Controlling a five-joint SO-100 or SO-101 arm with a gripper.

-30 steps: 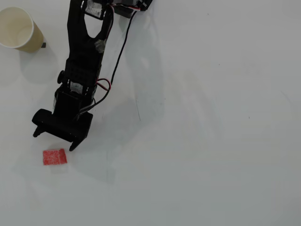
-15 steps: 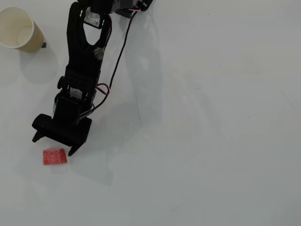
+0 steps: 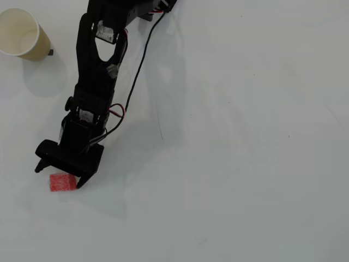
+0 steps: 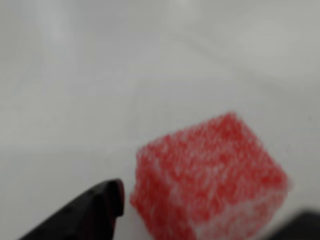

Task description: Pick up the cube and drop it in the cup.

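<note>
The red speckled cube lies on the white table at the lower left of the overhead view. My black gripper stands open right over it, with one fingertip to the cube's upper left and the other at its right edge, so its top edge is partly covered. In the wrist view the cube looms large and blurred between a black finger at the lower left and a dark finger at the lower right corner. The tan cup stands upright at the top left, far from the gripper.
The black arm runs from the top edge down to the gripper, with a black cable trailing beside it. A small dark mark sits next to the cup. White table spreads to the right.
The gripper has moved down and slightly left toward the cube, from a gap above it to straddling its top edge. Cube and cup have not moved.
</note>
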